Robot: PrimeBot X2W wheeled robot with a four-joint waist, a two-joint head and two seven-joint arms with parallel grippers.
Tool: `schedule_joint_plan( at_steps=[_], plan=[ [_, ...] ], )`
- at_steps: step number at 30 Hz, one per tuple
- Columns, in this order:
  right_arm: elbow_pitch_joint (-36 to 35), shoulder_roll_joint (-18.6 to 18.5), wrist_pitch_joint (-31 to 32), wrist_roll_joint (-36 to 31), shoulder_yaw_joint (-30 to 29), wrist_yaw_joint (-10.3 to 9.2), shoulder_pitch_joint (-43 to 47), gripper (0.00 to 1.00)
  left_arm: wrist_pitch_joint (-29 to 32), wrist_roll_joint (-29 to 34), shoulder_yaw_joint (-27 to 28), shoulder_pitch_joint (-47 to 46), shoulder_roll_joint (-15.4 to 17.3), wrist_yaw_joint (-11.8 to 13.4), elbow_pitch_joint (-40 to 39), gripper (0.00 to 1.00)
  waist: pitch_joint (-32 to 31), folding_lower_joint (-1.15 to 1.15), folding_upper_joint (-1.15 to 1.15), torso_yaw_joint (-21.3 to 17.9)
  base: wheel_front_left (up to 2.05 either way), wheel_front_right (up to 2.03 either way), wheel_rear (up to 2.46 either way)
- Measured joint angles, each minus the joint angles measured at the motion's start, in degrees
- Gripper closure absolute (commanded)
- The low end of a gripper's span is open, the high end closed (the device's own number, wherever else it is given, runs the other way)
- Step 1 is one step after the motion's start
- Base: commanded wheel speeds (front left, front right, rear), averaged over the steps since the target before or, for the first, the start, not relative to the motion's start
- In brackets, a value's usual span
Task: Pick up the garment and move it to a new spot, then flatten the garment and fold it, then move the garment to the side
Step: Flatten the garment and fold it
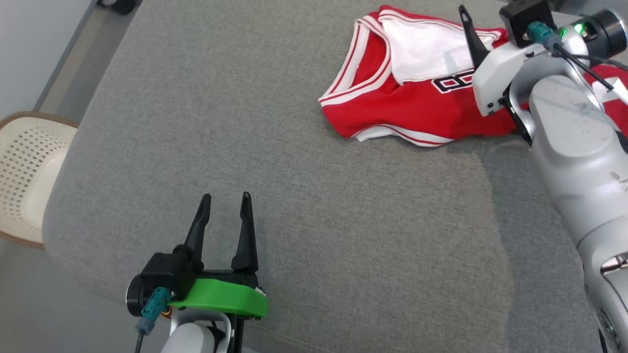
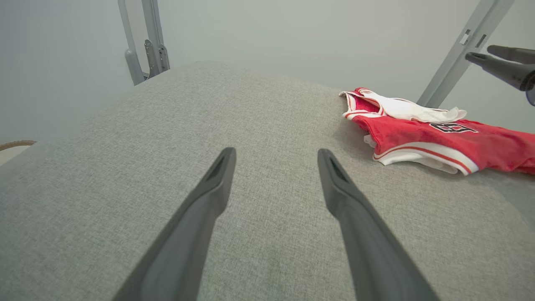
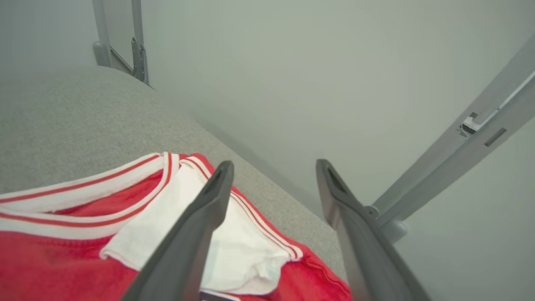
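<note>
Red-and-white basketball jersey (image 1: 407, 103) lies rumpled at two o'clock on the grey surface (image 1: 294, 220). Right hand (image 3: 273, 167) above it and left hand (image 1: 224, 198) at seven o'clock both gape empty. Likely light, limp: pinch a trimmed edge.

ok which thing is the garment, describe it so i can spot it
Find the wide grey fabric surface in the head view, then look to its far right part. The garment lies rumpled there: a red jersey with white striped trim and a black number, the sole bright cloth on the grey.
</note>
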Motion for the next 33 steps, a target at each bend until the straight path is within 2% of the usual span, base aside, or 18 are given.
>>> schedule_joint_plan(
  at_steps=[6, 12, 15, 20, 21, 22, 23, 24, 29, 33],
  plan=[
    [-9.1, -3.7, -0.1, 4.2, 7.1, 0.0, 10.7, 0.0, 0.0, 1.8, 1.4, 0.1, 0.0, -0.8, 0.2, 0.0, -1.2, 0.0, 0.0, -4.9, 0.0, 0.0, 0.0],
    [-11.2, -7.7, -0.1, 6.0, 13.6, 0.0, 18.1, 0.0, 0.0, 2.2, 1.3, 0.1, 0.0, -1.4, 0.5, 0.0, -2.2, 0.0, 0.0, -8.6, 0.0, 0.0, 0.0],
    [-11.1, -9.7, -0.1, 4.9, 14.8, 0.0, 18.2, 0.0, 0.0, 2.3, 1.2, 0.0, 0.0, -1.5, 0.6, 0.0, -2.0, 0.0, 0.0, -9.0, 0.0, 0.0, 0.0],
    [-9.4, -9.4, -0.1, 3.3, 14.6, 0.0, 16.8, 0.0, 0.0, 2.3, 1.2, -0.4, 0.0, -1.6, 0.7, 0.0, -1.4, 0.0, 0.0, -7.8, 0.0, 0.0, 0.0],
    [-9.5, -9.0, -0.1, 3.2, 14.4, 0.0, 16.4, 0.41, 0.0, 2.3, 1.2, -0.5, 0.0, -1.6, 0.7, 0.0, -1.2, 0.0, 0.0, -7.4, 0.0, 0.0, 0.0],
    [-9.9, -8.6, -0.1, 3.0, 14.2, 0.0, 16.2, 0.58, 0.0, 2.3, 1.2, -0.6, 0.0, -1.6, 0.7, 0.0, -1.1, 0.0, 0.0, -7.0, 0.0, 0.0, 0.0],
    [-10.3, -8.2, -0.1, 2.9, 14.1, 0.0, 16.1, 0.87, 0.0, 2.3, 1.2, -0.6, 0.0, -1.6, 0.7, 0.0, -1.1, 0.0, 0.0, -6.7, 0.0, 0.0, 0.0],
    [-10.7, -7.9, -0.1, 2.9, 14.1, 0.0, 16.1, 1.0, 0.0, 2.3, 1.3, -0.6, 0.0, -1.5, 0.7, 0.0, -1.1, 0.0, 0.0, -6.4, 0.0, 0.0, 0.0],
    [-14.5, -7.2, -0.1, 3.6, 14.2, 0.0, 16.6, 1.0, 0.0, 2.3, 1.9, -0.2, 0.0, -1.5, 1.0, 0.0, -1.9, 0.0, 0.0, -6.2, 0.0, 0.0, 0.0],
    [-19.7, -6.9, -0.1, 5.1, 14.7, 0.0, 17.8, 1.0, 0.0, 2.6, 2.1, 0.1, 0.0, -1.5, 1.2, 0.0, -2.9, 0.0, 0.0, -7.5, 0.0, 0.0, 0.0]
  ],
)
